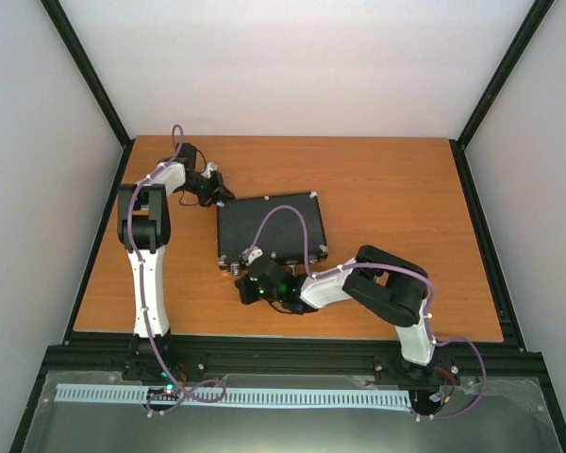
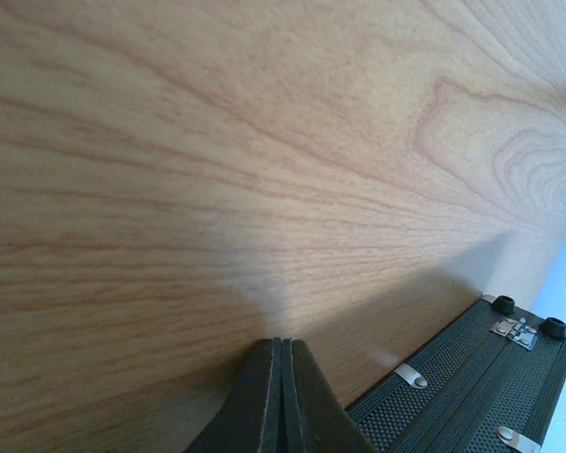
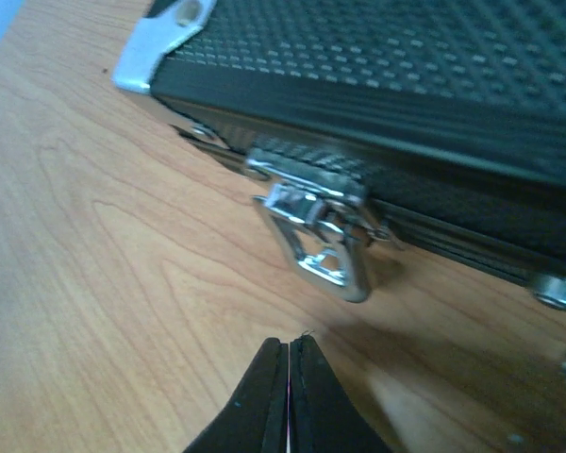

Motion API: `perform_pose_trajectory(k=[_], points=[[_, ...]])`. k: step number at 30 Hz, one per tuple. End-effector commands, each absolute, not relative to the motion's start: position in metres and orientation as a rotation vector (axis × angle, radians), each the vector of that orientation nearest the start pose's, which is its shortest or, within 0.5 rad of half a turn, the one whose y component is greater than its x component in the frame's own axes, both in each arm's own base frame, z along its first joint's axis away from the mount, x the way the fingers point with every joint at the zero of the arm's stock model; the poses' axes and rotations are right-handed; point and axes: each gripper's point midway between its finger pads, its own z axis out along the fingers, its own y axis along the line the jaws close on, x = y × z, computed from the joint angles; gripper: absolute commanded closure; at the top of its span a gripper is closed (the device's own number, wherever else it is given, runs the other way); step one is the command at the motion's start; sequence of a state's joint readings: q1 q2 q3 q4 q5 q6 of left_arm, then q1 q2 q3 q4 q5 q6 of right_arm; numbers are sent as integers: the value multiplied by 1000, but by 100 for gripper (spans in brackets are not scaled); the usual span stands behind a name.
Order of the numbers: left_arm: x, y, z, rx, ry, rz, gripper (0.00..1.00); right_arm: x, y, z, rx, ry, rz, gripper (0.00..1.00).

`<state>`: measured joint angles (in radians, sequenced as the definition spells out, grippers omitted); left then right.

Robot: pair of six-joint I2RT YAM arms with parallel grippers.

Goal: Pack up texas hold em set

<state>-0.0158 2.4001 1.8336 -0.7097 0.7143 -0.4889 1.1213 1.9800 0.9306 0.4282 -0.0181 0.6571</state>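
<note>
The left tool point(image 2: 281, 347), pressed together and empty, has the shut briefcase point(image 1: 272, 226) just to its right on the bench point(image 1: 406, 189). The right tool point(image 3: 288, 344), likewise pressed together, faces the briefcase's long side with a latch point(image 3: 319, 247) just ahead, so it looks better placed.

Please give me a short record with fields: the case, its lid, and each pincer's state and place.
case: black briefcase, flat on the table
lid: closed
left pincer: shut, empty, beside the case's far left corner
right pincer: shut, empty, pointing at a silver latch, small gap between
</note>
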Motion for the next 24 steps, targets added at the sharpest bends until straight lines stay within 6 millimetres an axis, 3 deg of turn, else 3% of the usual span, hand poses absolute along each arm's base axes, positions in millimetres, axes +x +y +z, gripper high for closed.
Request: perform_pose_trajectory(k=[1,8,18,24], points=[[478,-101,-52,-624,2965,-898,99,231,441,23,-477,2324,865,97],[476,-102,-54,-639,2952,-917,99,236,440,24,-452,2307,900,97],[478,-103,-59,-646,2959,-922,99,219,451,41,-620,2264,992,97],[477,-103,-59,-644,2962,-922,99,236,445,29,-535,2294,902,97]])
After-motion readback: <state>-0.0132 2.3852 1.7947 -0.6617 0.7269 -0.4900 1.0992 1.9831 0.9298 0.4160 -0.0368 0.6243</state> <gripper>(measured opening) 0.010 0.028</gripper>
